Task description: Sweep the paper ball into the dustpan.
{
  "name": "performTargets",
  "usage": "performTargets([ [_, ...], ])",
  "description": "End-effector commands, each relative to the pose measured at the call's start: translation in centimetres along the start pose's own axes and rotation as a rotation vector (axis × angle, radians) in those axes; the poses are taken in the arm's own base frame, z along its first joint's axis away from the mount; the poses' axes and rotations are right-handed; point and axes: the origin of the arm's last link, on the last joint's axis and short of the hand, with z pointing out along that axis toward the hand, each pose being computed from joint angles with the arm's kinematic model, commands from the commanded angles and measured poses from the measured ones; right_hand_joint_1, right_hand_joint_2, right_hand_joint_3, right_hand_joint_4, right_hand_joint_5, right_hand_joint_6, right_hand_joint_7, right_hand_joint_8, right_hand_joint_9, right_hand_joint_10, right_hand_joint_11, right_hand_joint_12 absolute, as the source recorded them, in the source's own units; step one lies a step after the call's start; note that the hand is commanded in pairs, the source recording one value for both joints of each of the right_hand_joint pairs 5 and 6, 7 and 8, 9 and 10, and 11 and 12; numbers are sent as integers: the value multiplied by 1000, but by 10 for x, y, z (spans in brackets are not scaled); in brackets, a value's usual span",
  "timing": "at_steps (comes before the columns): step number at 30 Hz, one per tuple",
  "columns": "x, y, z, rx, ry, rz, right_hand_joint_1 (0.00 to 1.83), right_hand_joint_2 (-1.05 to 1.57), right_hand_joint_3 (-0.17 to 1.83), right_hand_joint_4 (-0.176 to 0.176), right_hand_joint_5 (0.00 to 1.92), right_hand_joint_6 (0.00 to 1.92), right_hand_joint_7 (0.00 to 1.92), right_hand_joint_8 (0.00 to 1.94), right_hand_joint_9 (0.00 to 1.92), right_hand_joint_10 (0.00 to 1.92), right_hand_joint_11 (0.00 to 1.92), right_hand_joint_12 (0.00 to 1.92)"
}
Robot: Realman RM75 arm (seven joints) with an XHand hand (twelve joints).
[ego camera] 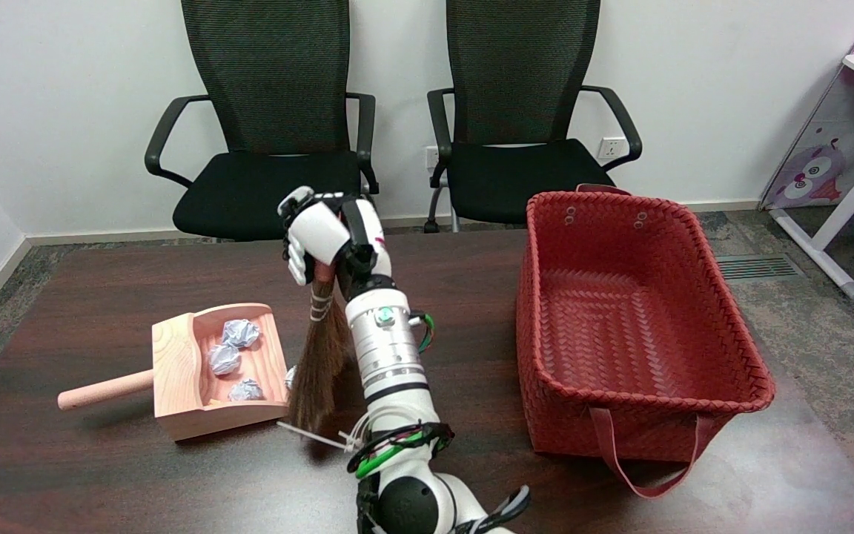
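One paper ball (290,376) sits at the dustpan's (175,363) open mouth, half hidden by the broom bristles; three more already lie inside the pan. It looks featherlight and crumpled, likely to skitter, so gentle strokes suit it. The right hand (319,237) wraps the broom (321,348) high on its handle, fingers closed around it. The red basket (642,326) stands well right.

From my seat I see a plain white wall (41,89) behind two black mesh-backed office chairs (267,126), standing side by side, both facing the dark brown table (101,475). Between them, low on the wall, sit power sockets (610,147). The floor (827,297) is mottled grey, with a vent grille (753,267). At the right stands a white-framed desk (853,208) with pink cartoon panels.
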Motion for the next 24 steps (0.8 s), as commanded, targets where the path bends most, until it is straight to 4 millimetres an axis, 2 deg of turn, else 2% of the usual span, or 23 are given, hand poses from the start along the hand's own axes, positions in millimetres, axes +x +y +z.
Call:
performTargets([
  [1,19,-32,15,134,-32,227,740,1043,1635,-2,1920,1920,1920,1920,1920,1920,1920,1920],
  [4,26,-45,16,186,-45,171,741,1067,1588,-3,1920,1920,1920,1920,1920,1920,1920,1920],
  [8,33,-65,21,266,-125,-66,742,1207,1468,-1,1920,1920,1920,1920,1920,1920,1920,1920],
  [11,33,-71,24,299,-209,-225,732,1372,1370,1,1920,1920,1920,1920,1920,1920,1920,1920],
  [13,32,-70,26,284,-266,-265,728,1487,1367,5,1920,1920,1920,1920,1920,1920,1920,1920],
  [16,30,-64,28,215,-352,-289,741,1571,1475,11,1920,1920,1920,1920,1920,1920,1920,1920],
  [18,28,-59,27,173,-395,-296,755,1571,1564,11,1920,1920,1920,1920,1920,1920,1920,1920],
  [24,17,-39,14,80,-506,-332,773,1569,1647,12,1920,1920,1920,1920,1920,1920,1920,1920],
])
